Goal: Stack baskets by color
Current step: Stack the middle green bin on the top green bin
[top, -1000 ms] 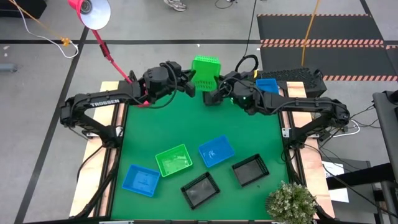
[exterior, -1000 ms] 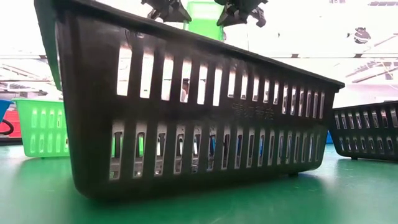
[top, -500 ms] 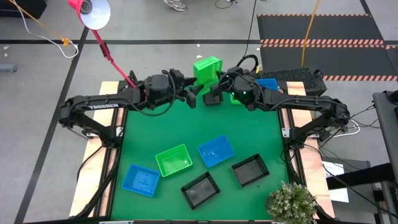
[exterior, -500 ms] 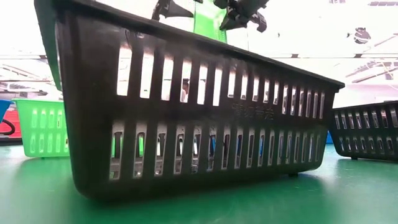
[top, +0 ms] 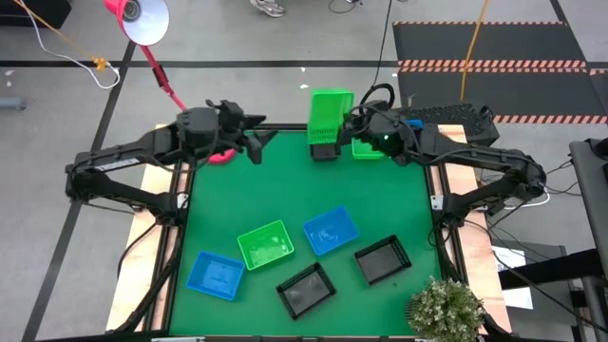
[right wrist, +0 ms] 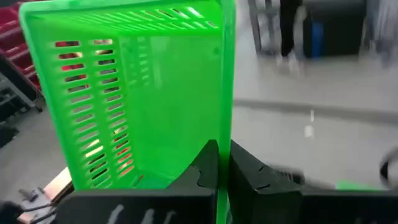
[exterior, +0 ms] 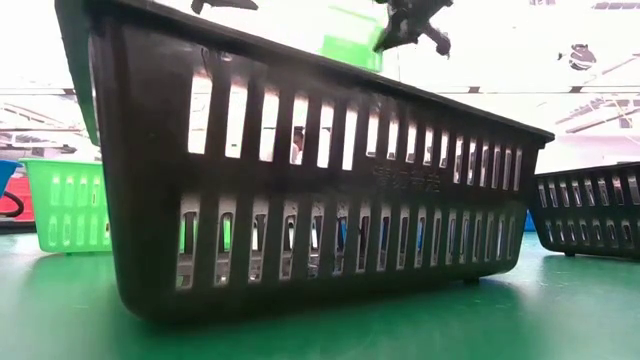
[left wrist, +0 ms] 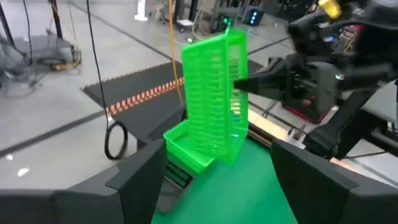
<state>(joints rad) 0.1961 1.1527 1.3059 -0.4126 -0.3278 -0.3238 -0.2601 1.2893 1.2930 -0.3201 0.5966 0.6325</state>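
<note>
From where I stand, the left end effector (top: 255, 144) hangs over the far left edge of the green tabletop (top: 285, 190), its fingers spread wide and holding nothing. Just right of it, past a gap, the right end effector (top: 351, 115) is clamped onto the rim of a green basket (top: 329, 114), which it holds up in the air over the tabletop's far edge, tipped on its side; a second green basket (top: 366, 148) lies just behind that arm. Nearer me, from left to right, sit a blue basket (top: 216, 275), a green one (top: 265, 244), a black one (top: 306, 289), another blue (top: 330, 230) and another black (top: 382, 259), all apart. These look light, thin plastic, stiff enough to hold by one wall but liable to swing or slip from a narrow pinch; the solid top rim seems the best place to grip.
</note>
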